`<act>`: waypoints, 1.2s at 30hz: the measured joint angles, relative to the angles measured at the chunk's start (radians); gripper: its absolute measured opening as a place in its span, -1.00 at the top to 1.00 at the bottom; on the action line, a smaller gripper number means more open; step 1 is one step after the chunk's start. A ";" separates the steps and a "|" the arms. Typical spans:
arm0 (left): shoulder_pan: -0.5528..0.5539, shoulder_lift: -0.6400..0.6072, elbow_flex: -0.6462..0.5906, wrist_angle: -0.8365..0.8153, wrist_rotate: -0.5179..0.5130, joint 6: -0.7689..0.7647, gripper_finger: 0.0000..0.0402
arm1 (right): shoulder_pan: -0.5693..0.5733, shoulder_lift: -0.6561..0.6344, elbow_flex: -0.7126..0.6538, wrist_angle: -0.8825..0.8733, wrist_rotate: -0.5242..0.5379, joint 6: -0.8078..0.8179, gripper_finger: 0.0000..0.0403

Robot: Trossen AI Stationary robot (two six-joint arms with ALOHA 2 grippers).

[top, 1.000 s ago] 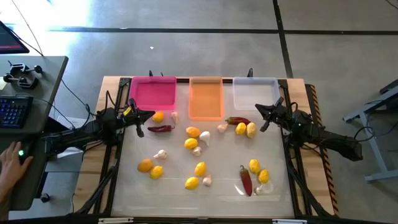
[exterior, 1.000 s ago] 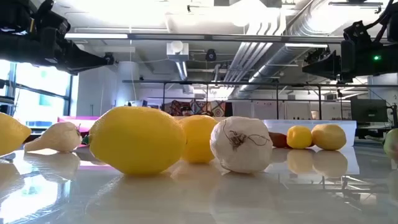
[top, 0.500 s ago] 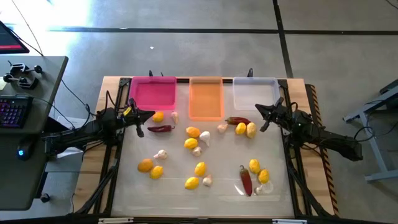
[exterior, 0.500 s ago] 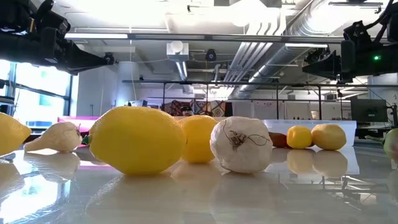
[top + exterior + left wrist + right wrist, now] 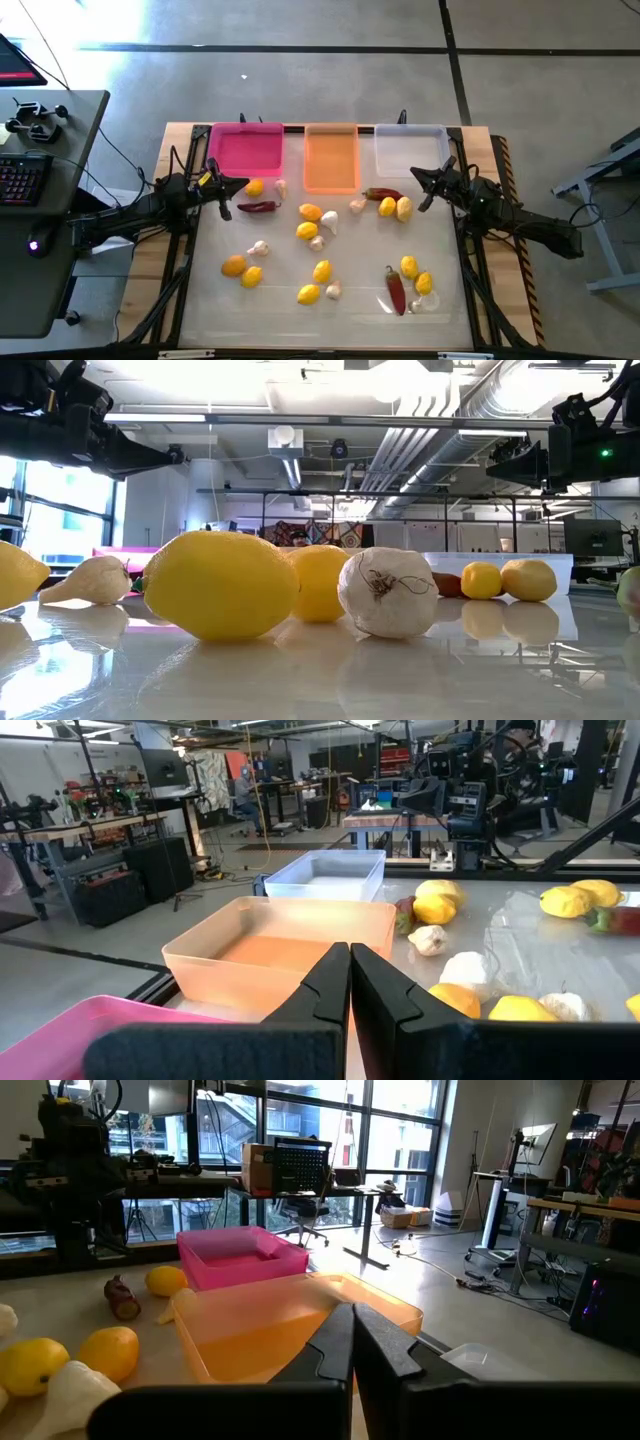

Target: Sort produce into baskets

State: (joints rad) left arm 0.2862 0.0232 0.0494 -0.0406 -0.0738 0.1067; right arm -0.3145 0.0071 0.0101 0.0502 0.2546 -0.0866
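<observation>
We have both arms parked at the far end of the surface (image 5: 300, 310), and nothing is sorted yet. The left gripper (image 5: 228, 187) hangs just in front of the magenta basket (image 5: 245, 150) with its jaws closed on nothing; the right gripper (image 5: 430, 188) hangs in front of the clear basket (image 5: 410, 150), jaws likewise closed and empty. The orange basket (image 5: 331, 157) sits between those two, and all three appear bare inside.

The produce lies loose across the surface: lemons (image 5: 308, 231), garlic bulbs (image 5: 258, 248) and chili peppers (image 5: 258, 207). One lemon (image 5: 254, 187) and a garlic bulb (image 5: 281, 187) lie just beside the left gripper.

What worries us is the crowding. Several pieces touch, such as the paired lemons (image 5: 395, 208) near the right gripper, so closing on one could nudge its neighbour and set it rolling. Round lemons may squirt out of a narrow pinch. A chili (image 5: 396, 291) near the front seems to lie against a clear plastic scrap (image 5: 428, 302), though the view is too small to be sure; we could lift the scrap with it.
</observation>
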 joint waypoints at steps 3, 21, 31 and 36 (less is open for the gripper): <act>0.000 0.000 0.000 0.000 0.000 0.000 1.00 | 0.000 0.000 0.000 0.000 0.000 0.000 1.00; 0.000 0.000 0.000 0.008 0.000 0.000 1.00 | 0.000 0.000 0.000 0.000 0.000 0.000 1.00; 0.000 0.000 0.000 0.042 0.003 -0.058 1.00 | 0.000 0.000 0.000 0.000 0.000 0.000 1.00; 0.000 0.000 0.000 0.098 0.003 -0.079 1.00 | 0.000 0.000 0.000 0.000 0.000 0.000 1.00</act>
State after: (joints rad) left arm 0.2861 0.0231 0.0494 0.0569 -0.0708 0.0279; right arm -0.3143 0.0071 0.0105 0.0502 0.2546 -0.0868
